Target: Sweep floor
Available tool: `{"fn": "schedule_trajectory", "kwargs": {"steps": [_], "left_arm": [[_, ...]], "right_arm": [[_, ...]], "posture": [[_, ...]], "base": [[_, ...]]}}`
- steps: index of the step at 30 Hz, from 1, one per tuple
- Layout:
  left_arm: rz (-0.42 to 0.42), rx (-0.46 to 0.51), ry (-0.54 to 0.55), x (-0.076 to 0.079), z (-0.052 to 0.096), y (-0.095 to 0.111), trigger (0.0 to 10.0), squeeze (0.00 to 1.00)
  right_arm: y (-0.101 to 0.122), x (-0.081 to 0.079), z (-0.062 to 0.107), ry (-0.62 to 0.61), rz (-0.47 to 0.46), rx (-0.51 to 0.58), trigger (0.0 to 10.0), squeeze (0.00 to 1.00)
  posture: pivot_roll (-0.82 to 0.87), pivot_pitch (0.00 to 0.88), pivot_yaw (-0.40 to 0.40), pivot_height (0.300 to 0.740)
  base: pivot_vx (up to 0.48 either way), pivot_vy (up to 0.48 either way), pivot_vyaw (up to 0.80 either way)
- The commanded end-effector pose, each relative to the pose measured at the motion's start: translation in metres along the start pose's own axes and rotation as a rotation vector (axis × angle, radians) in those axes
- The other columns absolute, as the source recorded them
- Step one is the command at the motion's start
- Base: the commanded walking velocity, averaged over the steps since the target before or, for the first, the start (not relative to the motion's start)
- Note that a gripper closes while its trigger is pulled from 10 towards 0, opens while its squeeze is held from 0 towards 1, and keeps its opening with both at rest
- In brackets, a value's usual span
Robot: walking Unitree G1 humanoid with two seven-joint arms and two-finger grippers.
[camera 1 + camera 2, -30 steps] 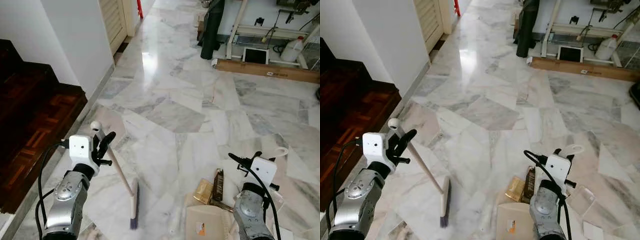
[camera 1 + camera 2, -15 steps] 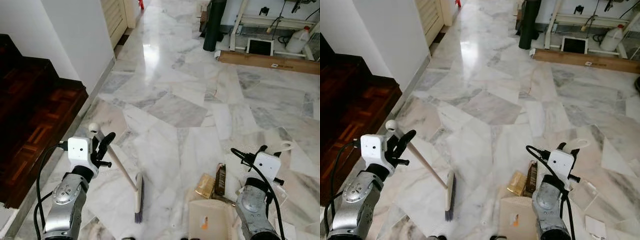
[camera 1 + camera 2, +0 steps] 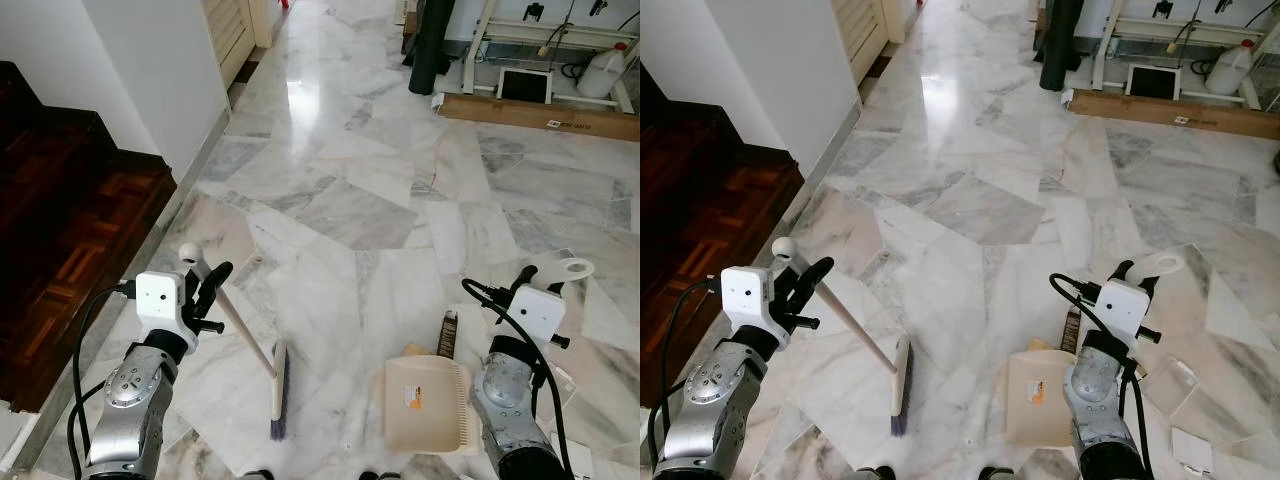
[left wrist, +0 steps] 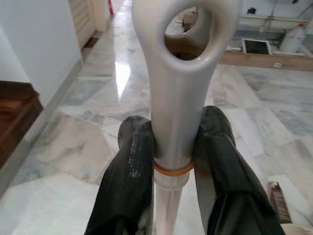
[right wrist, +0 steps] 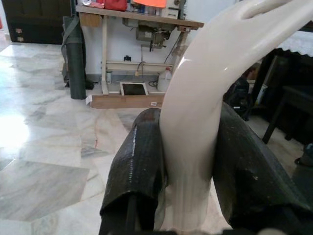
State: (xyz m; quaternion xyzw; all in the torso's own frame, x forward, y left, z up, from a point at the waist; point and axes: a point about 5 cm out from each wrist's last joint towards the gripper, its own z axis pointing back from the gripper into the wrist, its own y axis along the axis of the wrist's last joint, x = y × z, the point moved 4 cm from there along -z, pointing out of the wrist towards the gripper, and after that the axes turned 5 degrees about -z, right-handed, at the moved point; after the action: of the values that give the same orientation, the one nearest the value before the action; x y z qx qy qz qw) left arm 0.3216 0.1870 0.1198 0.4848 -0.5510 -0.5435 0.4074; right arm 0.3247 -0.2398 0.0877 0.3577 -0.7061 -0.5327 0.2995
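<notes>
A broom [image 3: 262, 360] is being held near the top of its pale handle by the left gripper [image 4: 177, 147], its fingers [image 4: 132, 161] clamped on the shaft, with the bristle head resting on the marble floor [image 3: 350, 200] near the left arm. A cream dustpan [image 3: 428, 403] is being held by its handle in the right gripper [image 5: 188, 161], fingers clamped, just off the floor to the broom's right. A dark wrapper [image 3: 447, 335] is lying just beyond the dustpan.
</notes>
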Motion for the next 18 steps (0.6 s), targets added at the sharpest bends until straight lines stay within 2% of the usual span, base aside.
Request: {"fn": "schedule_trajectory", "kwargs": {"steps": [1, 8, 10, 18], "left_arm": [[0.053, -0.021, -0.03, 0.003, 0.003, -0.002, 10.0, 0.0], [0.126, -0.027, -0.036, 0.003, 0.003, -0.001, 10.0, 0.0], [0.183, -0.039, -0.067, 0.007, 0.003, -0.001, 10.0, 0.0], [0.259, -0.079, -0.127, 0.013, 0.004, -0.003, 10.0, 0.0]], "right_arm": [[-0.011, -0.004, 0.011, 0.022, 0.004, -0.043, 10.0, 0.0], [-0.021, -0.005, 0.023, 0.036, 0.018, -0.079, 10.0, 0.0], [-0.026, -0.008, 0.028, 0.051, 0.024, -0.102, 10.0, 0.0], [-0.029, -0.006, 0.031, 0.047, 0.032, -0.111, 10.0, 0.0]], "posture": [[0.15, 0.207, 0.053, 0.74], [0.16, 0.208, 0.053, 0.74], [0.16, 0.21, 0.055, 0.74], [0.16, 0.217, 0.059, 0.74]], "base": [[0.0, 0.0, 0.0], [0.0, 0.0, 0.0], [0.0, 0.0, 0.0], [0.0, 0.0, 0.0]]}}
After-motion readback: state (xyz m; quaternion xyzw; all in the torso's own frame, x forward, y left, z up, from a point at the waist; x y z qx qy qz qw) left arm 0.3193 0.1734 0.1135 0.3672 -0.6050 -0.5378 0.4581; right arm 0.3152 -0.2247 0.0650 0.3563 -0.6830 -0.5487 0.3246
